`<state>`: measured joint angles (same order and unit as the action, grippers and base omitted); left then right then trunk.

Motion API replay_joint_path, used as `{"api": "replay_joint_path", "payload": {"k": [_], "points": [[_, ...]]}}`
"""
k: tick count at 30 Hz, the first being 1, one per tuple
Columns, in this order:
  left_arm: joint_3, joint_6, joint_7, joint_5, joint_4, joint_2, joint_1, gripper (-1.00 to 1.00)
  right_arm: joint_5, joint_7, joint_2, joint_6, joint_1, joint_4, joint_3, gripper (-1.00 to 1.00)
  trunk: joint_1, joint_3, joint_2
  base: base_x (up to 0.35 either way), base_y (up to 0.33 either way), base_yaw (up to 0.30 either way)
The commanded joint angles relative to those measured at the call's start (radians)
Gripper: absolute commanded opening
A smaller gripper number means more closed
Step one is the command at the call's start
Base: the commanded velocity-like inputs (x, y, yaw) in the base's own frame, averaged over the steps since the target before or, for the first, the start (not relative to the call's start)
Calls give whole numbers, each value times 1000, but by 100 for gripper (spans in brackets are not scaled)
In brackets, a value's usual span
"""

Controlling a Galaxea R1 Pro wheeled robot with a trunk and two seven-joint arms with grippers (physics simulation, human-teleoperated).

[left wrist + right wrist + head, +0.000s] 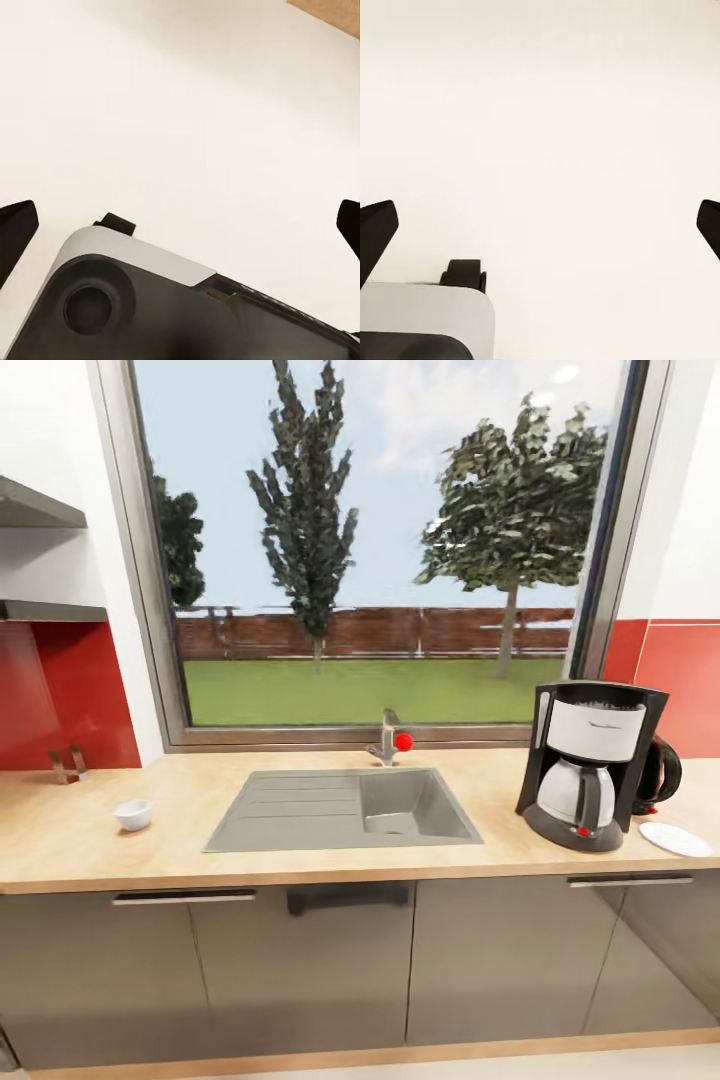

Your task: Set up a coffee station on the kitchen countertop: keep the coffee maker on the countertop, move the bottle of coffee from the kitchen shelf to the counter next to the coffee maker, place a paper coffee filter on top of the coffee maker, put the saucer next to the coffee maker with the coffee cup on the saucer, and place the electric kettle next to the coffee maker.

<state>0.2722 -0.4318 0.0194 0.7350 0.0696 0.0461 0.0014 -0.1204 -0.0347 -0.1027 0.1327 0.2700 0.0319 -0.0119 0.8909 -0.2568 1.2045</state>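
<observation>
Grippers, left point(180, 225) and right point(540, 225), hang spread and empty over pale floor | on surface point(90, 850) we see cup point(133, 814) far from saucer point(675, 838) beside coffee maker point(590, 763) | risk: reaching across sink point(345, 810) could knock cup in | kettle point(660, 770) half hidden; bottle, filter unseen

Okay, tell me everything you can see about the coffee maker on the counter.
The coffee maker is a black drip machine standing upright on the wooden countertop, right of the sink. It has a white upper section, a silver carafe with a black handle seated on its round base, and a small red switch at the bottom. The dark electric kettle stands close behind it and a white saucer lies at its right.
</observation>
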Motion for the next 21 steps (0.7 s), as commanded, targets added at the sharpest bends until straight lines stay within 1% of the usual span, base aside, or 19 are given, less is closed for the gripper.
{"api": "replay_joint_path", "payload": {"k": [1, 15, 21], "points": [[7, -2, 2, 11, 1, 0, 0, 100, -10, -4, 0, 5, 2, 3, -2, 100, 0, -1, 1, 0, 343, 0], [7, -3, 2, 11, 1, 0, 0, 100, -10, -3, 0, 5, 2, 3, -2, 100, 0, -1, 1, 0, 343, 0], [7, -5, 2, 11, 1, 0, 0, 100, -11, 12, -2, -3, 2, 3, -2, 100, 0, -1, 1, 0, 343, 0]]}}
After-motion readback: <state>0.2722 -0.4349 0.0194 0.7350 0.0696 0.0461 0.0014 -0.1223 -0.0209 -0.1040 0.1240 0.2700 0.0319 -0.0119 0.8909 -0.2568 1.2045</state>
